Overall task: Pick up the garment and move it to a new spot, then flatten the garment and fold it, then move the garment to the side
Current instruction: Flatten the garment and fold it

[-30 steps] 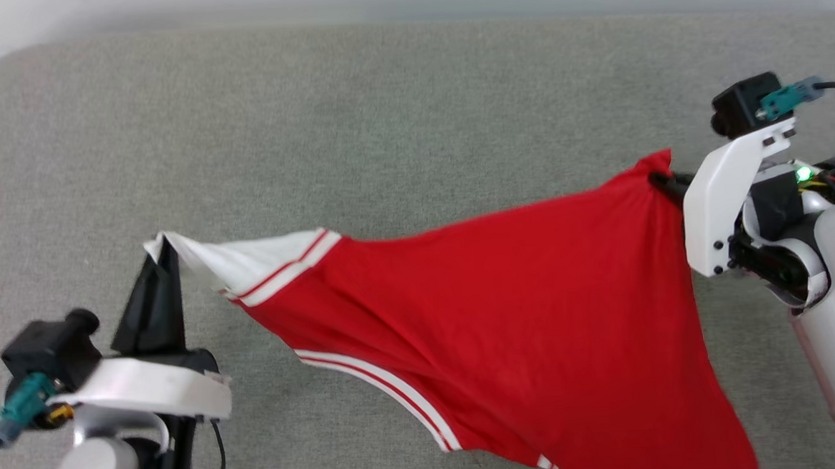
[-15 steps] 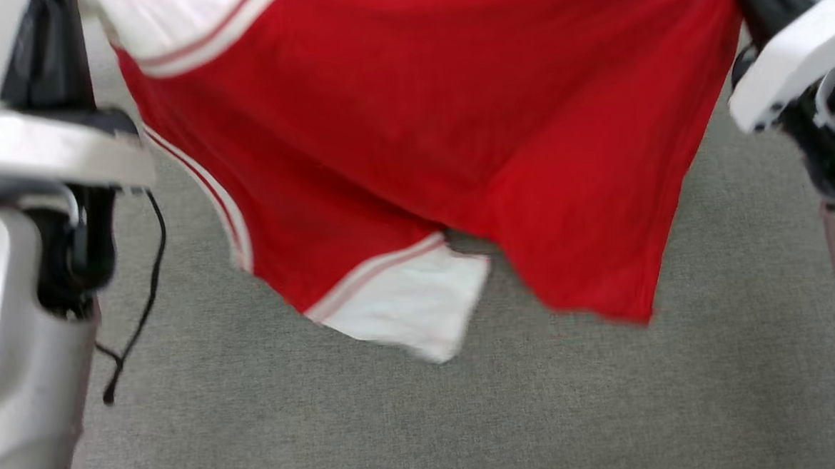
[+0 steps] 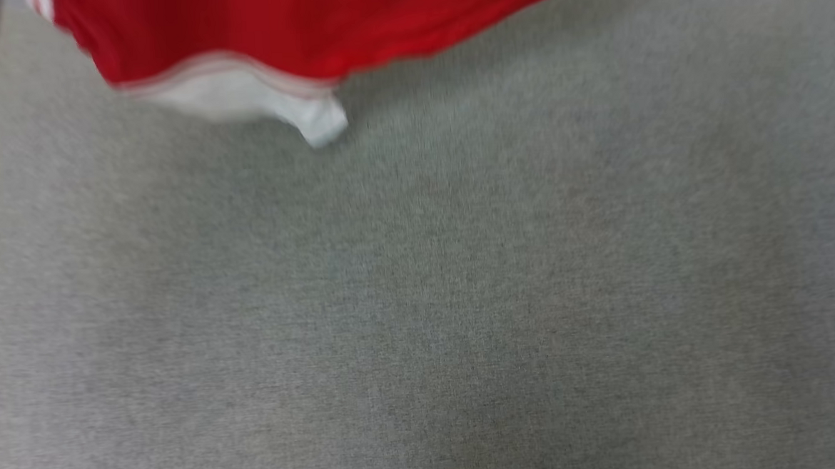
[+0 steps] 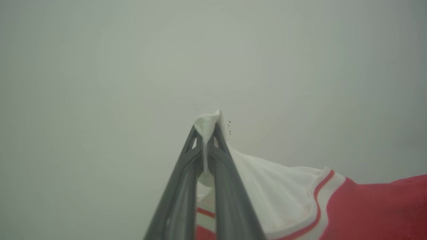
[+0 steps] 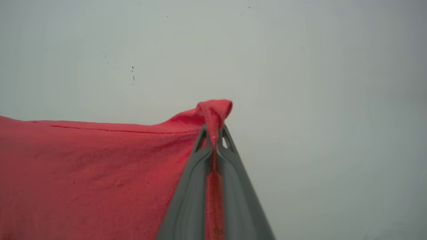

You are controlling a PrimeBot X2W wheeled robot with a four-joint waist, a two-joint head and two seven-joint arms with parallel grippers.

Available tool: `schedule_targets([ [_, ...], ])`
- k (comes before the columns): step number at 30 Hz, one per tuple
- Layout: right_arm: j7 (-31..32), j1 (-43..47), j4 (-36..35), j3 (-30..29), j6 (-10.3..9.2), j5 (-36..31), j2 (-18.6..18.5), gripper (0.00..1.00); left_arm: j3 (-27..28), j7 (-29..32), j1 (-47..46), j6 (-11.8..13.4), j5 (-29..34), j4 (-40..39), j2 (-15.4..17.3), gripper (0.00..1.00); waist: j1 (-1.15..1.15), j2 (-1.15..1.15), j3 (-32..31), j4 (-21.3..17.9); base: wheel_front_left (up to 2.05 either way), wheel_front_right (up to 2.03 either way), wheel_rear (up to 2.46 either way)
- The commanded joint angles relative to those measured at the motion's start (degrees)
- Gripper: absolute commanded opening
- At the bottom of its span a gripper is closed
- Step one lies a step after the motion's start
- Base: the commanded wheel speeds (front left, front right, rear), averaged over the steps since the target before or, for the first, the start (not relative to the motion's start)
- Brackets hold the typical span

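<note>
My left claw [image 4: 206,129] pinches the tip of a white sleeve [image 4: 267,186] of the red jersey [image 4: 373,210]. My right claw [image 5: 214,130] is pressed together on a bunched red corner of it. The cloth hangs stretched between them before a pale wall [image 5: 300,66]. In the blurred head view its lower edge and a second sleeve [image 3: 238,94] dangle over the grey fabric surface [image 3: 463,296]

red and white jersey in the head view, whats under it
A grey fabric surface lies below the hanging red jersey with white sleeve. What the cloth itself covers cannot be seen.
</note>
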Motion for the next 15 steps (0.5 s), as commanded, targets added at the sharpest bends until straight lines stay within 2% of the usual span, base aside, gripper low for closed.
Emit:
schedule_targets([
  [1,0.3,-4.4,0.8,-0.6,-0.06,0.0,-0.4,0.00,0.1,0.4,-4.8,-0.4,0.4,1.1,0.4,0.00,-0.01,0.00,6.4,-0.3,0.00,0.00,0.00],
  [8,0.3,-17.8,5.6,-0.1,-0.06,-0.2,-0.8,0.00,0.1,1.9,-17.6,-1.2,1.4,6.7,1.2,0.00,-0.01,0.00,15.6,-0.5,0.00,0.00,0.00],
  [15,-1.0,-25.1,12.2,2.8,-0.05,0.9,-0.9,0.00,-0.6,2.6,-21.7,-1.5,1.7,11.7,1.3,0.00,-0.01,0.00,21.4,-0.7,0.00,0.00,0.00],
])
